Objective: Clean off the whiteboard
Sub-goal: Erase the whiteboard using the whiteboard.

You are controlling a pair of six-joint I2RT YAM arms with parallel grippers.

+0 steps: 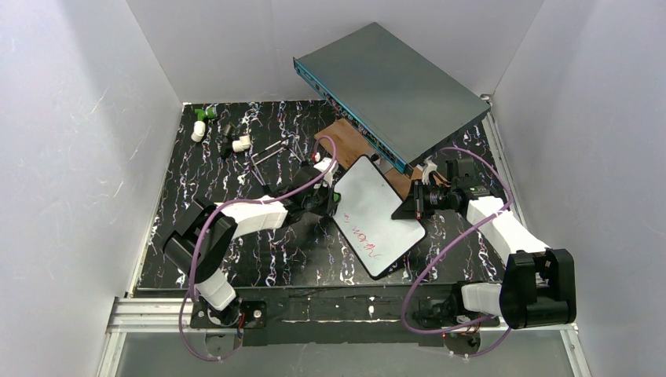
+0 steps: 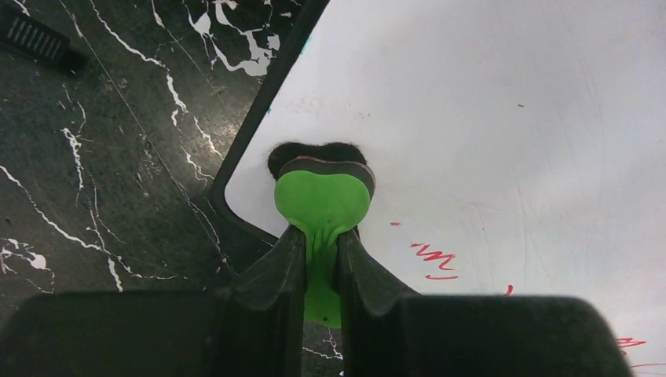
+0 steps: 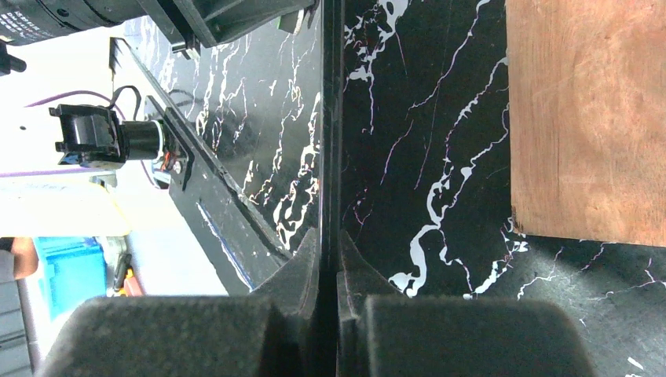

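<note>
Whiteboard (image 1: 375,214): flat, glossy, round-cornered, perhaps plastic

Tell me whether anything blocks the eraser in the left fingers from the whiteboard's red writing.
Nothing visible does. The green eraser held in the left fingers rests on the whiteboard, with only bare white surface between it and the red writing.

Bench (image 1: 259,263) is covered w/ black marble-look sheet, white veins throughout. It is enclosed on 3 sides by plain white walls (image 1: 78,157), evenly lit, lightly scuffed. Aluminium rail (image 1: 157,310) is fixed along near edge.
</note>
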